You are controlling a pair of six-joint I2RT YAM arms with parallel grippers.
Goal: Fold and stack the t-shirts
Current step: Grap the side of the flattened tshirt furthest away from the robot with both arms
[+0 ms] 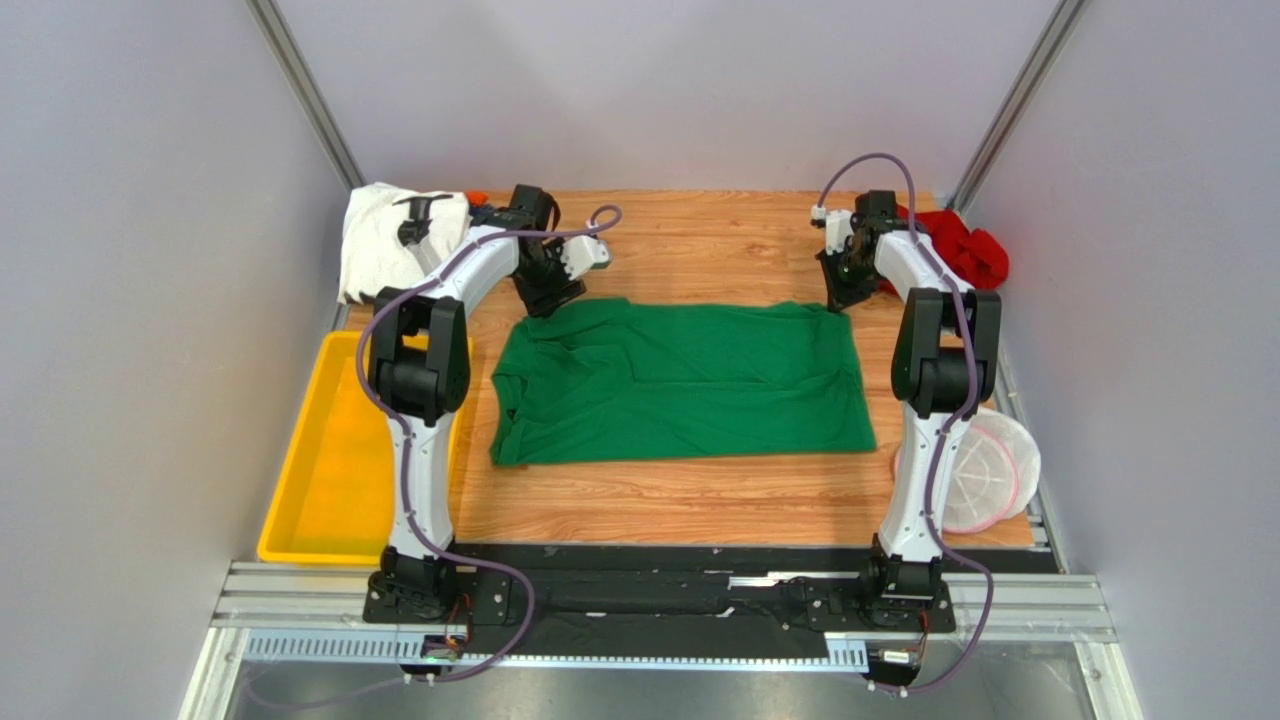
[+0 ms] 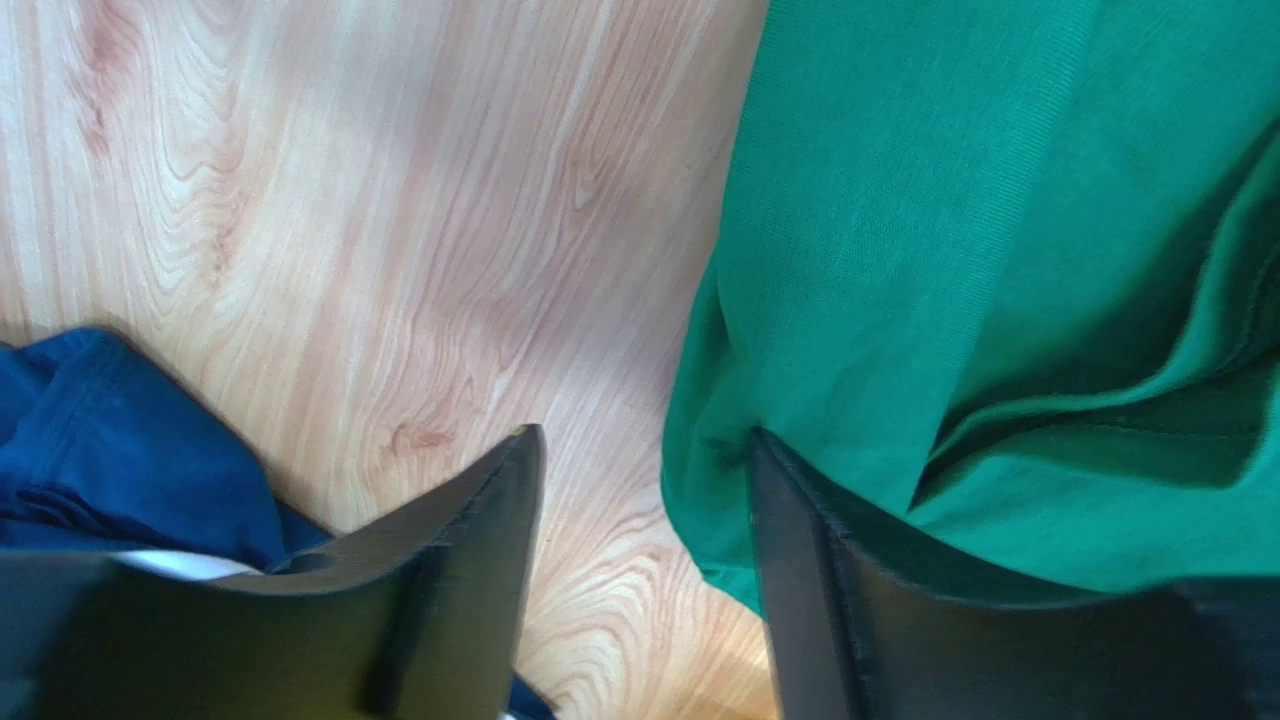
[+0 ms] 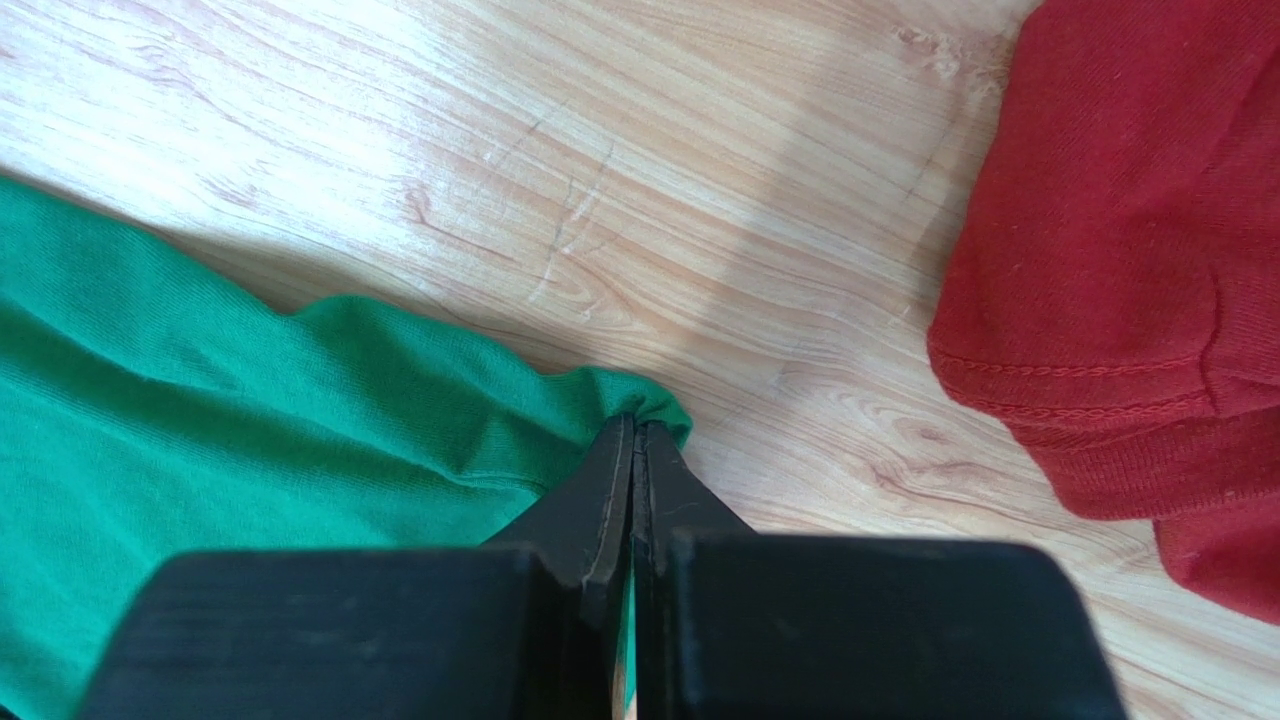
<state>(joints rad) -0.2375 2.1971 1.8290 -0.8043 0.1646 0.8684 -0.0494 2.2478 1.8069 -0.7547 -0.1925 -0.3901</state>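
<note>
The wooden counter point(image 1: 706, 503) fills the cell floor between grey walls. The green t-shirt point(image 1: 684, 383) lies spread across its middle, mostly flat, with its long edges running left to right and wrinkles gathered toward its left end. A band of bare wood runs between the shirt's near edge and the counter's near edge. A second band lies beyond its far edge, between the two arms.

The yellow tray point(image 1: 323, 480) sits along the counter's left side, just beside the left arm. The white t-shirt point(image 1: 383, 240) is bunched at the far left corner, spilling over the edge there. The mesh basket point(image 1: 999, 465) stands at the near right corner, partly behind the right arm. The red t-shirt point(image 1: 962, 248) is heaped at the far right corner, apart from the green one, with bare wood between them. The dark blue t-shirt point(image 2: 105, 450) shows mostly in the left wrist view, crumpled on the wood beside the left finger.

The left hand point(image 2: 639, 443) is down at the green shirt's far left corner with its jaws standing wide. One finger is over bare wood and the other is on the shirt's edge, gripping nothing. The right hand point(image 3: 634, 428) is at the far right corner, pinched tight on a small bunched tip of the green cloth.
</note>
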